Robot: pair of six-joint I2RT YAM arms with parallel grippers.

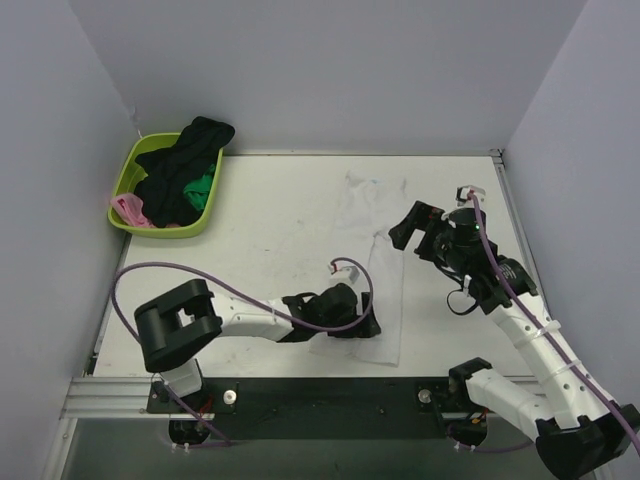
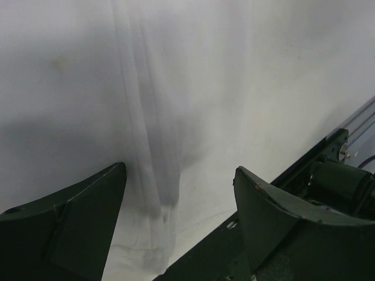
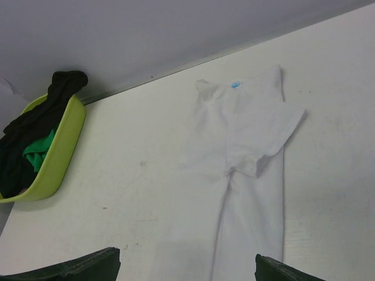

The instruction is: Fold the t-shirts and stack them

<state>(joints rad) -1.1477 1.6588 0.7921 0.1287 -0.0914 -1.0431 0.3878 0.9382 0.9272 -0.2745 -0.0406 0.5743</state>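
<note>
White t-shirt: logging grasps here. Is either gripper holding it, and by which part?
Nothing is held. The left gripper is open over the white t-shirt near its hem; the right gripper is open, clear of it.

A white t-shirt [image 1: 375, 215] lay folded lengthwise on the scuffed white table [image 1: 270, 230], a lime-green basket [image 1: 160, 231] at its far-left corner.

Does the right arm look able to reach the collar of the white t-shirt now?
Probably yes. The right gripper hangs open just beside the white t-shirt, nothing lies between it and the collar, and the left gripper is down at the near hem, out of the way.
</note>
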